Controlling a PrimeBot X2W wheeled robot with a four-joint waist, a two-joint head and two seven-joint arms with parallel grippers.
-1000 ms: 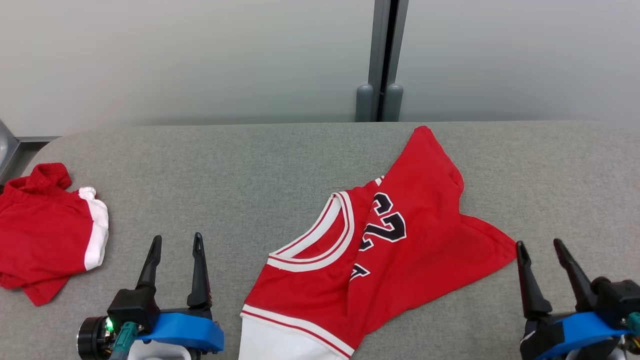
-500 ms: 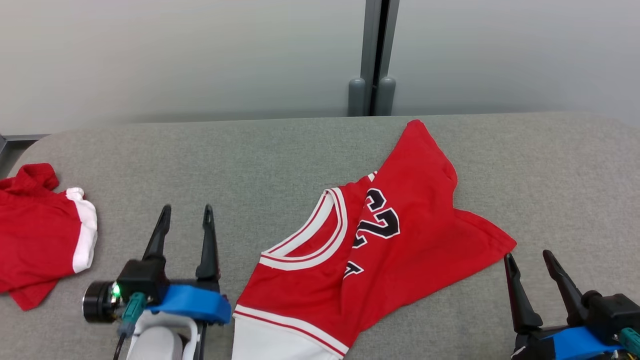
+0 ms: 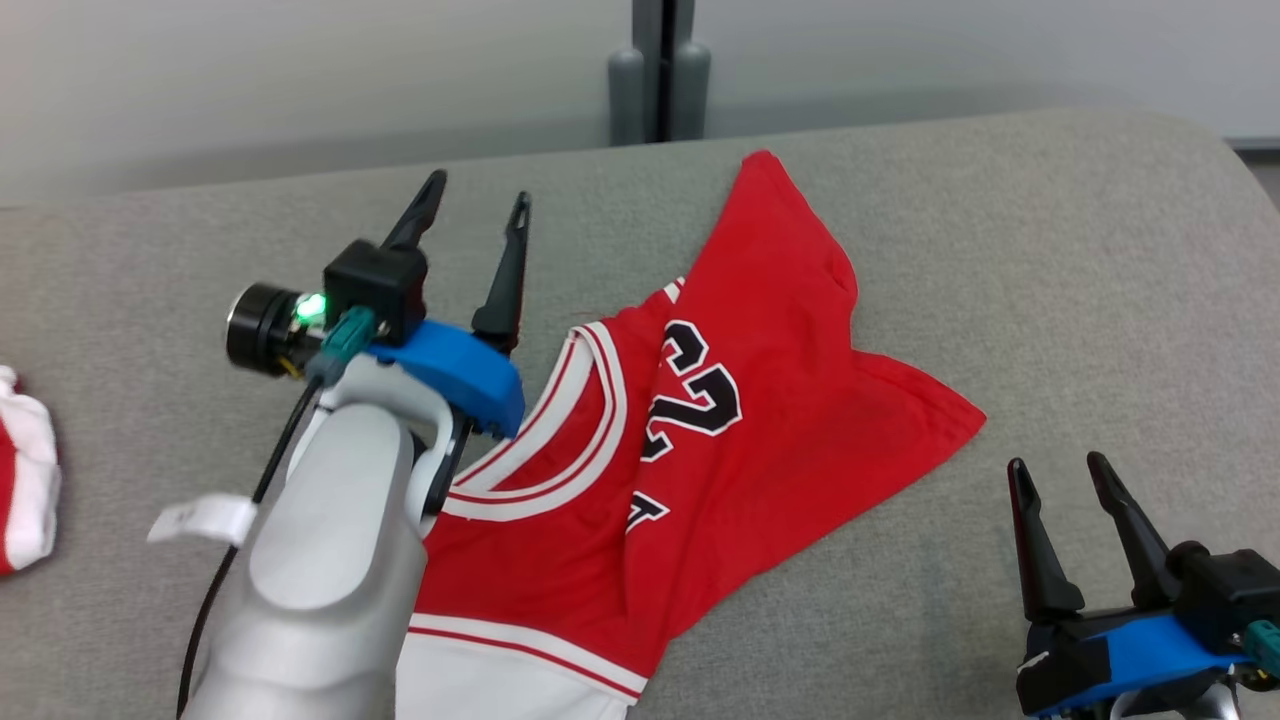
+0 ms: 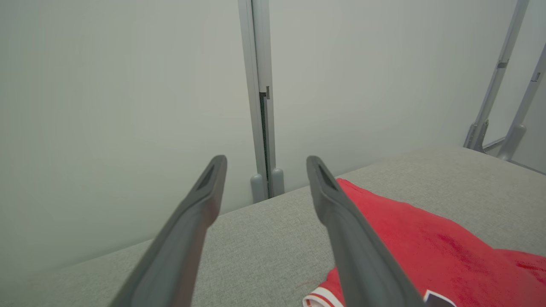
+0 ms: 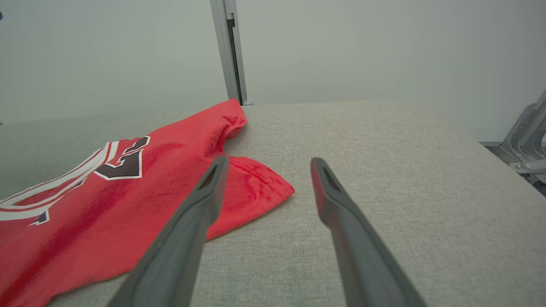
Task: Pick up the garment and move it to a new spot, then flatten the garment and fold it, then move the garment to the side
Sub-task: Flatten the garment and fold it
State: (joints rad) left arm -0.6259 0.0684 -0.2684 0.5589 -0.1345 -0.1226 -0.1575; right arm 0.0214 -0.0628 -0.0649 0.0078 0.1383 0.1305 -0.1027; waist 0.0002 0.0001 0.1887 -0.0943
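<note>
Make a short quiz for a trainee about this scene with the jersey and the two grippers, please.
1. True or false: the left gripper is shut on the red jersey.
2. Which colour are the digits on the jersey? A) black with a white outline B) blue C) yellow
3. Short answer: in the head view, which is nearer the far wall, the left gripper or the right gripper?

Key: 1. False: its jaws stand open and hold nothing. 2. A. 3. The left gripper.
</note>
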